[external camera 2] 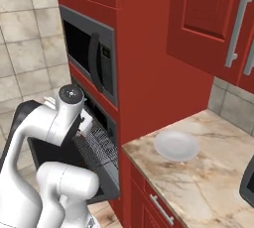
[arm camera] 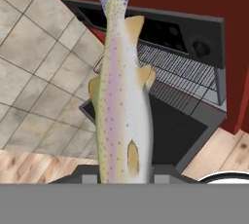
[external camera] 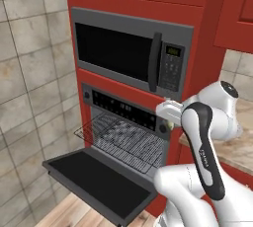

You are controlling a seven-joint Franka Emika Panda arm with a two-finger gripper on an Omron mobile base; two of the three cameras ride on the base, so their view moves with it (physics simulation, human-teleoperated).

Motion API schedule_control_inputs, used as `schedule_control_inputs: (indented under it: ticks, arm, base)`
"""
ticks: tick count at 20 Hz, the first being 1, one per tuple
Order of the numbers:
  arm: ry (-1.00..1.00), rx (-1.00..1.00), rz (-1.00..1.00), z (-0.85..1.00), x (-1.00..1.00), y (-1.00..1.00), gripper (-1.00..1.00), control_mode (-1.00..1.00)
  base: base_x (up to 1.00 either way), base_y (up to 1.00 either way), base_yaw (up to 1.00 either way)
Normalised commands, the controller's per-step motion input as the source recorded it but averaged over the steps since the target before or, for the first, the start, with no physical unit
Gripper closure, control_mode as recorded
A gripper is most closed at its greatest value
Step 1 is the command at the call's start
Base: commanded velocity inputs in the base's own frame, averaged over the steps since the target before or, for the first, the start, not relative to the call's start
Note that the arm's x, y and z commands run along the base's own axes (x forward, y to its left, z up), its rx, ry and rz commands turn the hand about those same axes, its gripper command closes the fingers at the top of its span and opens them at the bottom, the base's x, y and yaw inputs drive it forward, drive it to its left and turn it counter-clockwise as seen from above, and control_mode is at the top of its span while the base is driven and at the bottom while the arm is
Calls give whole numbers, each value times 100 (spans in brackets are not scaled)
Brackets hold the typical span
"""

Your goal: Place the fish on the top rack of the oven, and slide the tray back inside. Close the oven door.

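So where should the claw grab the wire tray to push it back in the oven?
Probably the front rim of the tray, near its middle, coming from the front, above the open oven door. The tray sticks out toward the robot, so that raised wire edge is the free one. The claw is shut on the fish, so that goes first.

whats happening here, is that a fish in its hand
Yes. The white robot arm is carrying a speckled fish in its shut gripper, holding it up in front of the oven. The oven door hangs open, flat and level, and the top rack is pulled partway out over it, with nothing on it yet. The fish is not on the rack so far. On the marble counter to the right sits a round white plate, left bare.
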Motion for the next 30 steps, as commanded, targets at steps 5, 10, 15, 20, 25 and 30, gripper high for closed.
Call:
schedule_control_inputs:
  ticks: [5,10,15,20,25,30]
  arm:
    - [0,0,0,0,0,0,100,100]
    - [0,0,0,0,0,0,100,100]
    - [0,0,0,0,0,0,100,-100]
    - [1,0,0,0,0,2,100,-100]
    - [4,-6,-4,-7,6,23,100,-100]
    - [4,-14,-12,-21,28,47,100,-100]
  base:
    - [-44,0,1]
    - [-1,0,6]
    - [0,0,3]
    - [0,0,0]
    - [0,0,0]
    - [0,0,0]
